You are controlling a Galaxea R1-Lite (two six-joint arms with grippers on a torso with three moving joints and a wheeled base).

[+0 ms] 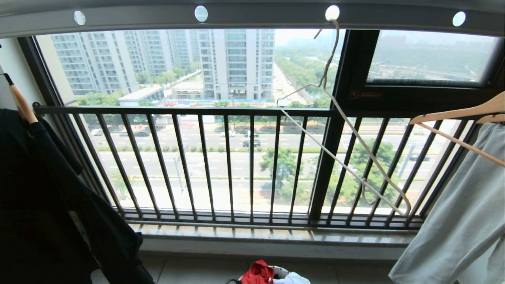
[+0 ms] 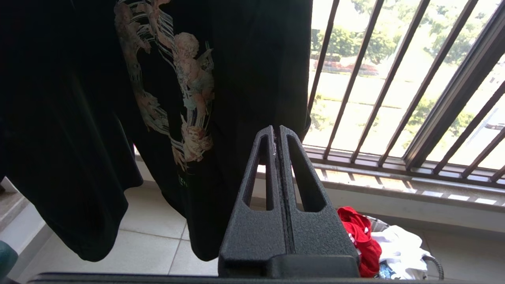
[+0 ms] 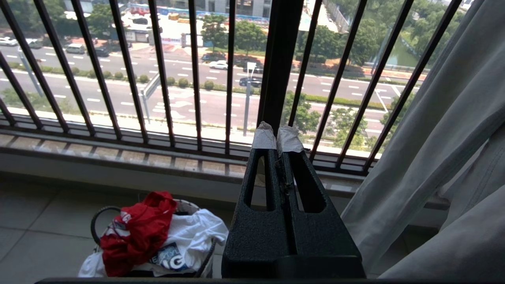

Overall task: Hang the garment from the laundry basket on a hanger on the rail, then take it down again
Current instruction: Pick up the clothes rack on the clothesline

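Note:
The garment (image 1: 258, 272), red and crumpled, lies on top of the laundry basket (image 1: 282, 269) on the floor below the window. It also shows in the left wrist view (image 2: 359, 236) and the right wrist view (image 3: 138, 228), draped over the basket's rim (image 3: 96, 215). The hanger (image 1: 340, 161), thin and cream-white, hangs empty and tilted from a hole in the grey rail (image 1: 252, 17) overhead. My left gripper (image 2: 277, 132) is shut and empty, well short of the basket. My right gripper (image 3: 277, 134), with white tape on its tips, is shut and empty too. Neither arm shows in the head view.
A black printed T-shirt (image 1: 47, 189) hangs on a wooden hanger at the left, close before my left gripper. A pale grey garment (image 1: 461, 205) hangs on a wooden hanger at the right. A white garment (image 3: 193, 232) shares the basket. The black window railing (image 1: 236, 157) stands behind.

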